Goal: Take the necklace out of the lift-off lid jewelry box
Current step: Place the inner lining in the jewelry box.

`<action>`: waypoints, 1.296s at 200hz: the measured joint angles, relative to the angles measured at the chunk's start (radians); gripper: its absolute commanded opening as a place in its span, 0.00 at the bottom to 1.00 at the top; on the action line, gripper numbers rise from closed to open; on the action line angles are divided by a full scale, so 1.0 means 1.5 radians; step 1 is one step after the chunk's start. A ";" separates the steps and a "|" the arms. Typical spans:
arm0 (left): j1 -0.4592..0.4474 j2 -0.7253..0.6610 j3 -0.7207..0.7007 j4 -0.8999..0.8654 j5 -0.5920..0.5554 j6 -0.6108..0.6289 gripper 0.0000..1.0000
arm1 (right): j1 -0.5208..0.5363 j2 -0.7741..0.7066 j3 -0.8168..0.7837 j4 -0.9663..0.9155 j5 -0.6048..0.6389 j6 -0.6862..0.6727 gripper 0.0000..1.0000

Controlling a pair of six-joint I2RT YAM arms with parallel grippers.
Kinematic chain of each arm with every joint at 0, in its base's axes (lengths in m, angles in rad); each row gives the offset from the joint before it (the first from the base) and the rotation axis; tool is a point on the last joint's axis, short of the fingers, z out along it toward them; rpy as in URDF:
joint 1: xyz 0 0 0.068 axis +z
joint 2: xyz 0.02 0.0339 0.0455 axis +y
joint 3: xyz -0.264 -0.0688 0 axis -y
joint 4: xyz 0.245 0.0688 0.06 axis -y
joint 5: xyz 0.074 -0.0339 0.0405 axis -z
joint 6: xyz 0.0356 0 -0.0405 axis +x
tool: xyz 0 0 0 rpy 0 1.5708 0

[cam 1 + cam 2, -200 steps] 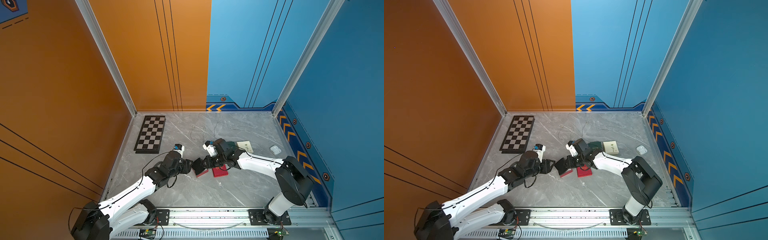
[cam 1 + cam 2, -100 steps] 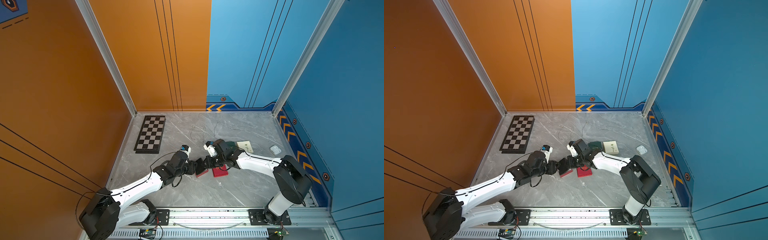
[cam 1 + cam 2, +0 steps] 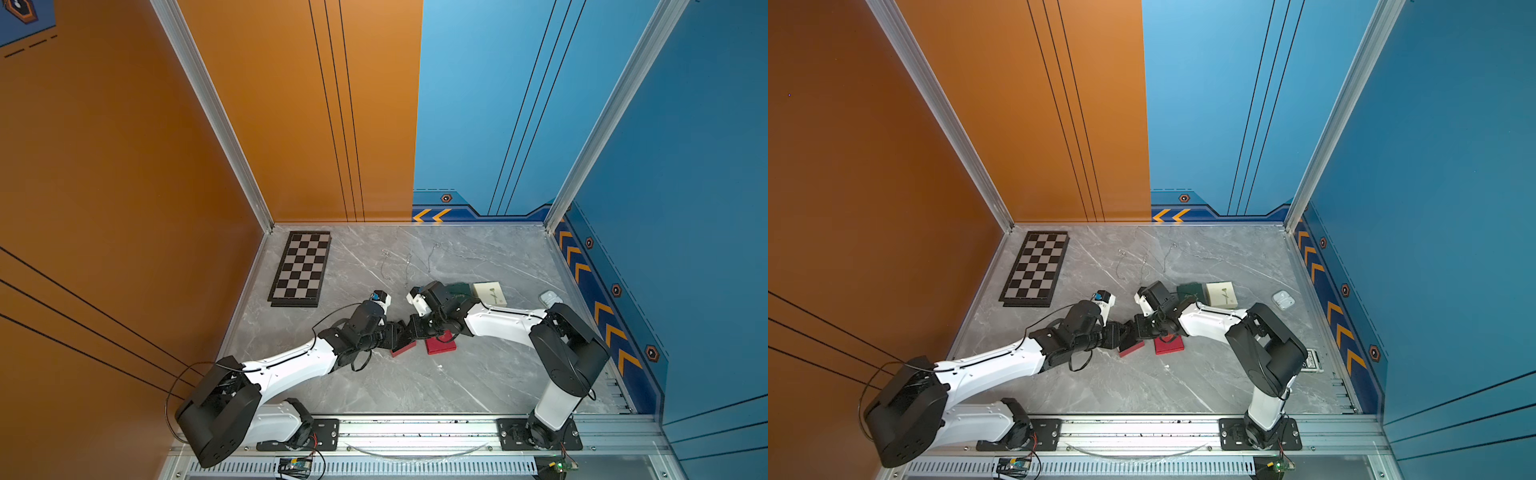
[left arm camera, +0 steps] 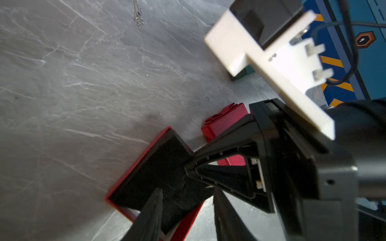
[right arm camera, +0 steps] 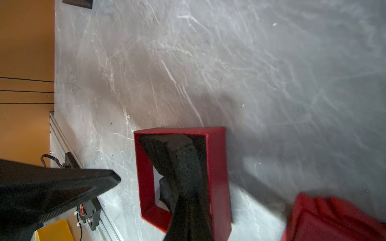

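Observation:
The red jewelry box (image 3: 403, 347) (image 3: 1131, 348) stands open mid-table, tilted. Its red bow lid (image 3: 440, 345) (image 4: 225, 119) (image 5: 334, 219) lies off beside it. My right gripper (image 5: 186, 187) (image 3: 415, 328) (image 4: 189, 167) reaches into the box (image 5: 217, 167) and is shut on its black foam insert (image 5: 179, 150), which is pulled up askew. My left gripper (image 4: 187, 192) (image 3: 395, 332) is open. Its jaws stand just short of the box (image 4: 135, 162), neither one inside. Foam and fingers cover the inside, so the necklace in the box is hidden.
Thin silver chains (image 3: 407, 266) (image 4: 137, 18) lie loose behind the box. A chessboard (image 3: 301, 268) sits at the back left. A dark green box (image 3: 459, 289), a cream box (image 3: 490, 293) and a white earbud case (image 3: 550, 297) sit at the right.
My left arm has reached rightward to the box and its jaws have narrowed beside it. The right gripper has stayed shut in the box.

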 measured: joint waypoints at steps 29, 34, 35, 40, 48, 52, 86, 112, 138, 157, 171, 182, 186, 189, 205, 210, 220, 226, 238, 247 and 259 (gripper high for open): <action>-0.003 0.019 0.000 0.002 0.001 -0.004 0.38 | 0.001 0.005 0.003 -0.007 0.017 0.000 0.04; -0.003 0.023 0.000 0.004 0.002 -0.005 0.37 | 0.001 0.006 0.004 -0.008 0.017 0.000 0.04; -0.003 0.024 0.000 0.005 0.002 -0.005 0.36 | 0.001 0.006 0.004 -0.008 0.018 0.000 0.04; -0.003 0.028 0.000 0.008 0.002 -0.005 0.36 | 0.001 0.007 0.006 -0.010 0.019 0.000 0.04; -0.003 0.037 0.000 0.014 0.002 -0.007 0.34 | 0.001 0.008 0.007 -0.012 0.022 0.000 0.04; -0.003 0.040 0.000 0.017 0.002 -0.007 0.34 | 0.002 0.008 0.008 -0.012 0.022 0.000 0.04; -0.003 0.077 0.002 0.024 0.002 -0.007 0.31 | 0.005 0.009 0.008 -0.012 0.032 0.000 0.05; -0.003 0.105 0.018 0.022 0.002 -0.007 0.30 | 0.008 0.009 0.008 -0.013 0.032 -0.001 0.06; -0.003 0.124 0.039 0.010 -0.002 -0.007 0.29 | 0.009 0.009 0.008 -0.013 0.033 -0.001 0.09; -0.003 0.134 0.054 -0.004 -0.007 -0.007 0.29 | 0.009 0.006 0.008 -0.015 0.033 -0.003 0.13; -0.003 0.136 0.057 -0.010 -0.010 -0.007 0.29 | 0.009 -0.003 0.008 -0.022 0.034 -0.004 0.16; -0.003 0.136 0.057 -0.015 -0.013 -0.007 0.29 | 0.008 -0.013 0.008 -0.029 0.035 -0.003 0.19; -0.003 0.137 0.057 -0.017 -0.013 -0.007 0.29 | 0.009 -0.017 0.008 -0.030 0.034 -0.003 0.20; -0.003 0.137 0.057 -0.018 -0.013 -0.007 0.29 | 0.009 -0.020 0.008 -0.030 0.035 -0.003 0.20; -0.003 0.137 0.057 -0.023 -0.013 -0.007 0.28 | 0.009 -0.038 0.008 -0.030 0.034 -0.003 0.23; -0.003 0.137 0.057 -0.024 -0.013 -0.007 0.28 | 0.009 -0.042 0.008 -0.030 0.034 -0.003 0.25; -0.004 0.137 0.057 -0.025 -0.013 -0.007 0.28 | 0.009 -0.051 0.008 -0.030 0.034 -0.003 0.26; -0.004 0.137 0.057 -0.025 -0.013 -0.007 0.28 | 0.009 -0.054 0.008 -0.030 0.035 -0.004 0.26; -0.004 0.137 0.057 -0.025 -0.013 -0.006 0.28 | 0.009 -0.059 0.008 -0.031 0.035 -0.003 0.26; -0.004 0.137 0.057 -0.025 -0.013 -0.005 0.30 | 0.009 -0.060 0.008 -0.033 0.036 -0.003 0.26; -0.004 0.134 0.057 -0.026 -0.013 -0.004 0.30 | 0.009 -0.060 0.008 -0.037 0.037 -0.003 0.25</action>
